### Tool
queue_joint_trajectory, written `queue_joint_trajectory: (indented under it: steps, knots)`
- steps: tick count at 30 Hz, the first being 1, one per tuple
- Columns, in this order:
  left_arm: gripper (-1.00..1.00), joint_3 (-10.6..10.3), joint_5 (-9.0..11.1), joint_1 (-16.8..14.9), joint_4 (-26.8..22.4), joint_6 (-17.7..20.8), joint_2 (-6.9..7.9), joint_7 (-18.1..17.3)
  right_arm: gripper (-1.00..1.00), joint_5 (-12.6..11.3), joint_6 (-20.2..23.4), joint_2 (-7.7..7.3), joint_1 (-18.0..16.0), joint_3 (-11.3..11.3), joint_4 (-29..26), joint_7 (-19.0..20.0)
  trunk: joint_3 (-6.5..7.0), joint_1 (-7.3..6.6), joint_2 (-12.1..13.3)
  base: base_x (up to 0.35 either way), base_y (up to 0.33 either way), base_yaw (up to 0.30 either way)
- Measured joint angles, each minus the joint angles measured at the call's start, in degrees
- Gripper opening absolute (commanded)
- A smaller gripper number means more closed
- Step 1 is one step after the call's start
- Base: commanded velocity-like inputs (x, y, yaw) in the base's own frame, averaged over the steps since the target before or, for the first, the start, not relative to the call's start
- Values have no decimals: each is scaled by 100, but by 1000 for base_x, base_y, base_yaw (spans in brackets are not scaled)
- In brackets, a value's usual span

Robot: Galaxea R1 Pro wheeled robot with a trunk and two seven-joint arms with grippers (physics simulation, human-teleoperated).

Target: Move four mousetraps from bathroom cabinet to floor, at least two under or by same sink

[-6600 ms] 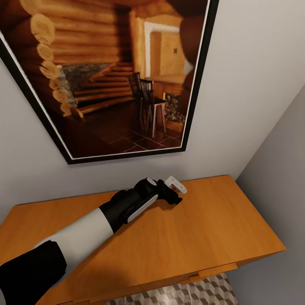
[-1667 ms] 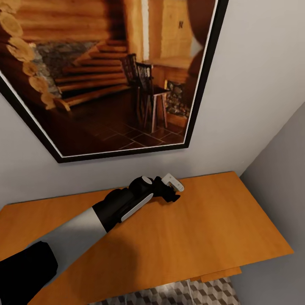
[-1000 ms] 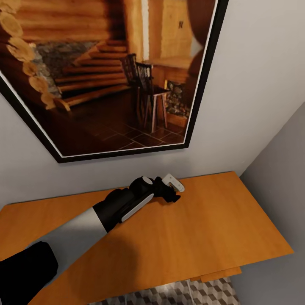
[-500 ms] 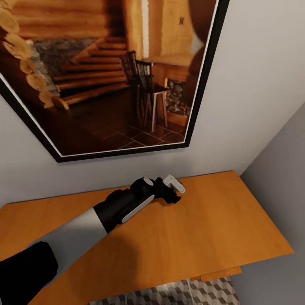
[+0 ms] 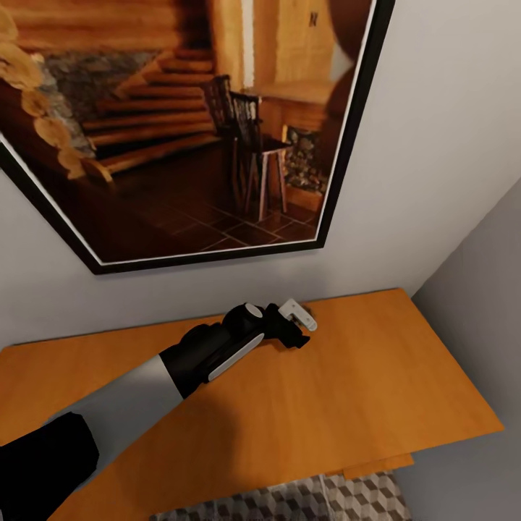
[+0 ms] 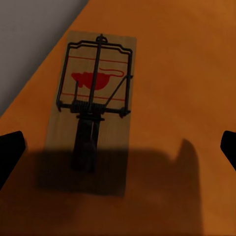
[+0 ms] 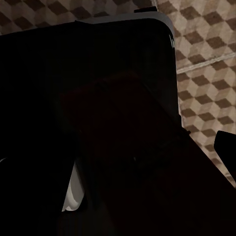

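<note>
Your left gripper (image 5: pixel 300 327) sits over the cabinet (image 5: pixel 376 383) top, near the back wall, w/ fingers spread wide. In the left wrist view you see only the two dark fingertips (image 6: pixel 11 150) at opposite edges of the frame, nothing between them, not touching the trap.

The trap (image 6: pixel 93 105) lies flat on the cabinet top between the spread tips, just ahead of them, alongside the strip of grey wall (image 6: pixel 29 39). Its near half is under the gripper's shadow. It carries a red mouse-shaped print w/ thin red lines above and below; no readable letters. The dark wire bar and spring are plain; the dark tab running toward you is hard to make out in the shade. In the head view the wrist hides the trap.

Your right gripper (image 7: pixel 118 162): the wrist view is mostly black, a dark bulk in front. One dark tip pokes in at the frame edge, so you can't tell how far it's parted or whether it holds anything. Cube-pattern floor (image 7: pixel 206 59) shows past the bulk.

Head view: a big black-framed picture (image 5: pixel 181 123) of a log-cabin room hangs above the cabinet, cut off by the frame. A small mark on a door in it is too small to read. A floor strip shows below the cabinet front.
</note>
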Motion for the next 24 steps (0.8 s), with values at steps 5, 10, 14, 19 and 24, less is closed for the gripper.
queue_joint_trajectory:
  steps: [5,10,14,19,24]
  knots:
    - [100,1,0,0,-1,0,3,0,-100,2,0,0,2,0,0,0,-35,0,0,0,0,0]
    - [100,1,0,0,-6,-1,11,0,-100,3,0,0,3,0,0,-3,-49,0,0,0,0,0]
    - [100,1,-1,0,-9,-2,12,0,-100,3,0,0,3,0,0,-3,-51,0,0,0,0,0]
    - [100,3,-1,0,-4,-2,12,0,-100,2,0,0,3,0,0,1,-51,0,0,0,0,0]
    - [100,2,-1,0,-3,-2,12,0,-100,2,0,0,5,2,0,-1,-52,0,0,0,0,0]
